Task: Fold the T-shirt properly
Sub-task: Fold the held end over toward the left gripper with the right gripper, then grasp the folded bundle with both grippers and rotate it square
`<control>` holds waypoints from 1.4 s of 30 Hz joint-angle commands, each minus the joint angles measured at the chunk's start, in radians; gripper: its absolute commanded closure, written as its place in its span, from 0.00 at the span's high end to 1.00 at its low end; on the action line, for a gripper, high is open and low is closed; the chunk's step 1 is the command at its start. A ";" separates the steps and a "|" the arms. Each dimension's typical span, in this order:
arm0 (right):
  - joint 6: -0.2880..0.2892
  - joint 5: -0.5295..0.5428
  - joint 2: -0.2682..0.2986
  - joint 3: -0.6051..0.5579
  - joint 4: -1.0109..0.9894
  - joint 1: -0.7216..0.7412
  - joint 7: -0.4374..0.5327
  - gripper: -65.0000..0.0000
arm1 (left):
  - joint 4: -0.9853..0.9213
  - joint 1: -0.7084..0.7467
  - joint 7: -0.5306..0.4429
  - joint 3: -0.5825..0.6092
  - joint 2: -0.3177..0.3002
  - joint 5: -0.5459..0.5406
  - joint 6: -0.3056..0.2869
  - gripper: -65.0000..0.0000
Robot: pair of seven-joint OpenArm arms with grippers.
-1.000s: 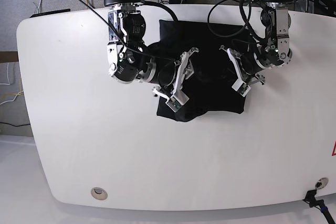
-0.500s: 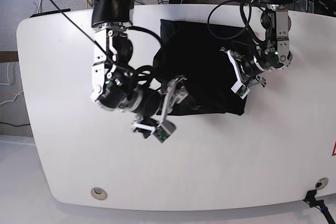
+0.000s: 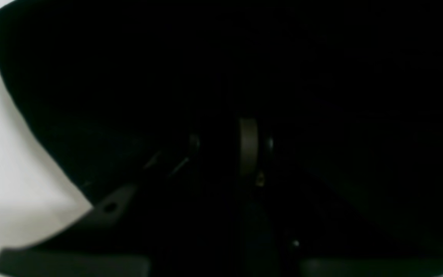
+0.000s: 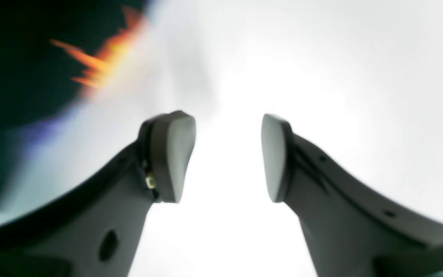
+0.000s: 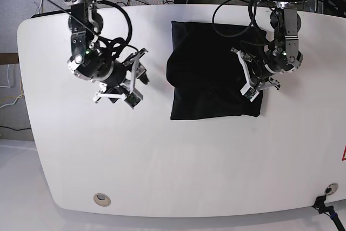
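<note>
Our right pincer (image 5: 128, 82) has swung right, clear of the T-shirt (image 5: 208, 74), its jaws spread and empty. The left pincer (image 5: 247, 77) hovers over the shirt's left edge; pulling could undo our fold.

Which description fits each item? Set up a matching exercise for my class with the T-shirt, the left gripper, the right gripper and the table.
Things:
1. T-shirt
2. left gripper
3. right gripper
4. table

Descriptions:
A. open, over bare table, holding nothing
B. white, rounded corners
C. black, folded into a rough rectangle
D. at the shirt's edge, hovering over the fabric

Pairs: 1-C, 2-D, 3-A, 4-B
</note>
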 commanded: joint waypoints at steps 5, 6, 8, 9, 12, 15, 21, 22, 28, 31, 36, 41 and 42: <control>-0.002 0.010 -0.115 -0.028 0.036 -0.042 0.021 0.45 | 0.015 -0.011 0.004 -0.002 -0.006 -0.002 -0.001 0.15; -0.002 0.010 -0.135 -0.041 0.036 -0.044 0.021 0.45 | 0.016 -0.011 0.004 -0.002 -0.006 -0.002 -0.001 0.15; -0.005 0.010 -0.168 -0.070 0.036 -0.044 0.021 0.45 | 0.016 -0.011 0.004 -0.002 -0.005 -0.002 -0.001 0.15; -0.005 0.008 -0.184 -0.085 0.034 -0.041 0.021 0.45 | 0.018 -0.013 0.004 -0.002 -0.005 -0.004 -0.001 0.15; -0.005 -0.061 -0.247 -0.127 0.033 -0.036 0.021 0.45 | 0.045 -0.026 0.004 -0.003 0.010 -0.004 -0.001 0.15; 0.000 -0.136 -0.301 -0.197 0.016 -0.019 0.021 0.45 | 0.085 -0.033 0.004 -0.005 0.018 -0.004 -0.001 0.15; -0.005 -0.158 -0.336 -0.252 -0.079 0.042 0.026 0.45 | 0.240 -0.059 -0.001 -0.014 0.030 -0.004 -0.001 0.15; -0.005 -0.158 -0.336 -0.254 -0.090 0.053 0.026 0.45 | 0.268 -0.060 -0.001 -0.032 0.030 -0.004 -0.001 0.15; -0.003 -0.158 -0.336 -0.254 -0.162 0.114 0.027 0.45 | 0.358 -0.135 -0.002 -0.200 0.029 -0.001 -0.001 0.15; -0.003 -0.161 -0.336 -0.248 -0.162 0.122 0.027 0.45 | 0.358 -0.157 -0.002 -0.258 -0.008 -0.002 -0.001 0.15; -0.002 -0.167 -0.336 -0.234 -0.161 0.150 0.027 0.45 | 0.358 -0.138 0.005 -0.272 -0.025 -0.002 -0.001 0.15; 0.001 -0.158 -0.329 -0.168 -0.201 0.265 0.027 0.45 | 0.358 0.015 0.005 -0.171 0.036 -0.047 -0.001 0.14; 0.001 -0.158 -0.329 -0.163 -0.222 0.292 0.029 0.45 | 0.358 0.052 0.004 -0.143 0.049 -0.047 -0.001 0.14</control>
